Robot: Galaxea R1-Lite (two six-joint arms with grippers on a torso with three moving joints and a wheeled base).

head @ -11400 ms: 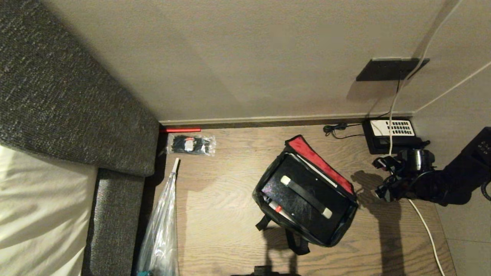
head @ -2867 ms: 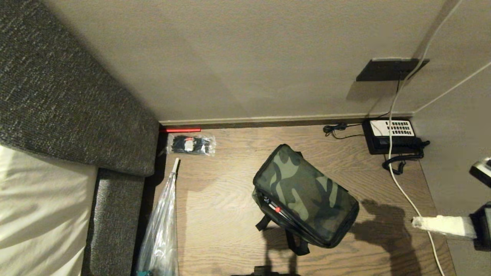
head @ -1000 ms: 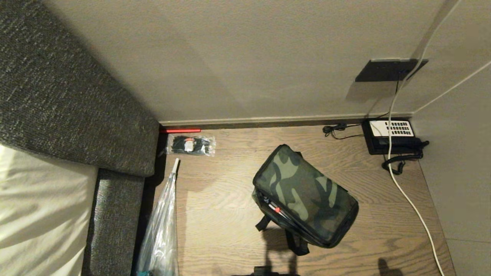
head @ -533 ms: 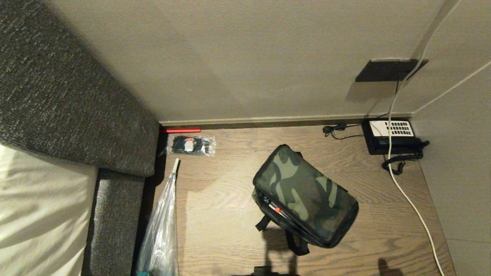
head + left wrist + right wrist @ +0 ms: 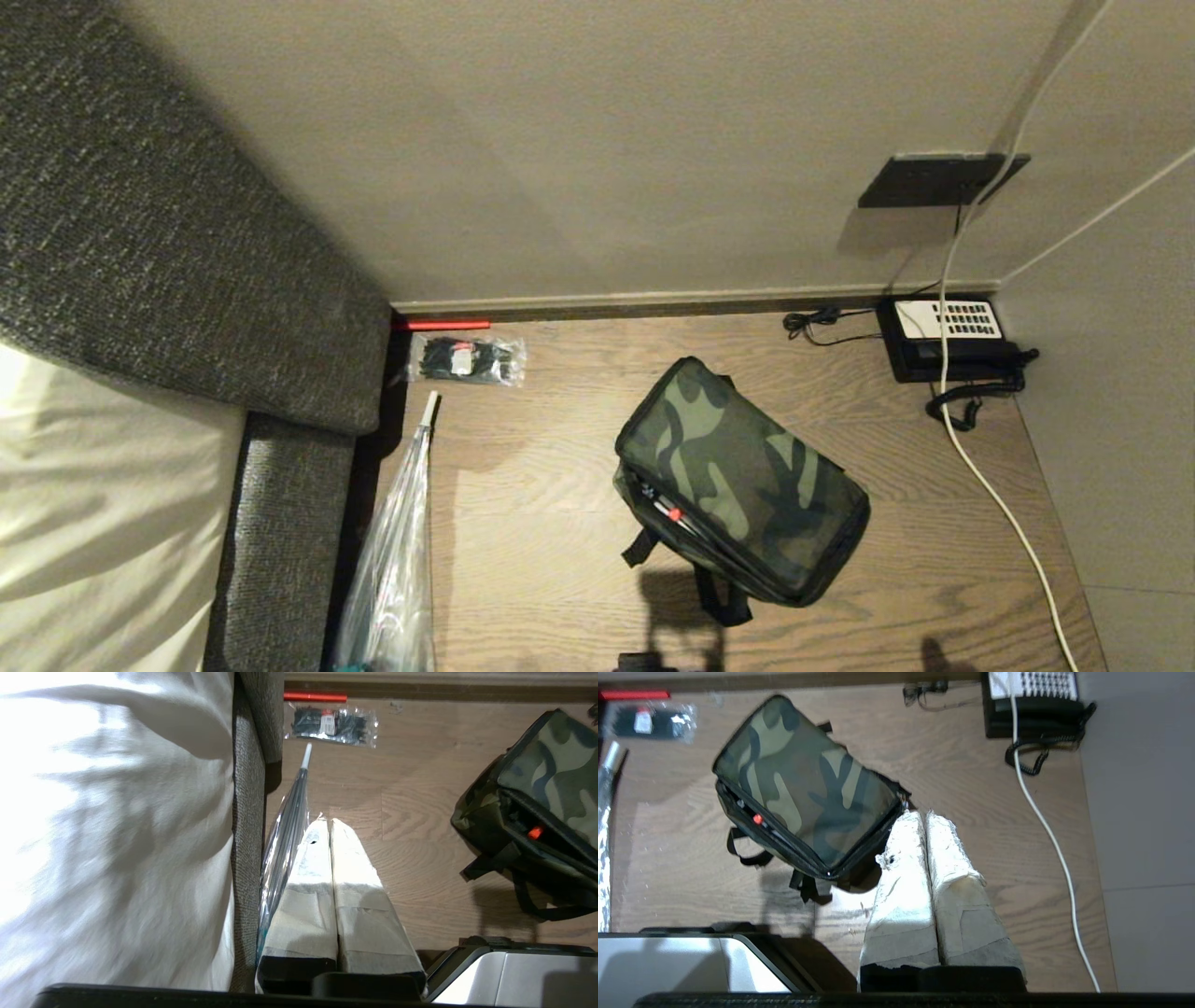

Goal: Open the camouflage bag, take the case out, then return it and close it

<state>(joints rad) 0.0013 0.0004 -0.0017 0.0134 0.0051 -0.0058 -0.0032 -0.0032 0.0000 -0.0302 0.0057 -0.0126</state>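
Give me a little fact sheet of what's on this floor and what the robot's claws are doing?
Camouflage bag: lid down, lying at a slant on the wooden floor
Case: not visible
Left claw: shut, empty, over the floor beside the clear umbrella
Right claw: shut, empty, near the bag's corner
Telephone: in the corner by the wall
White cable: trailing across the floor
Small packet: near the skirting
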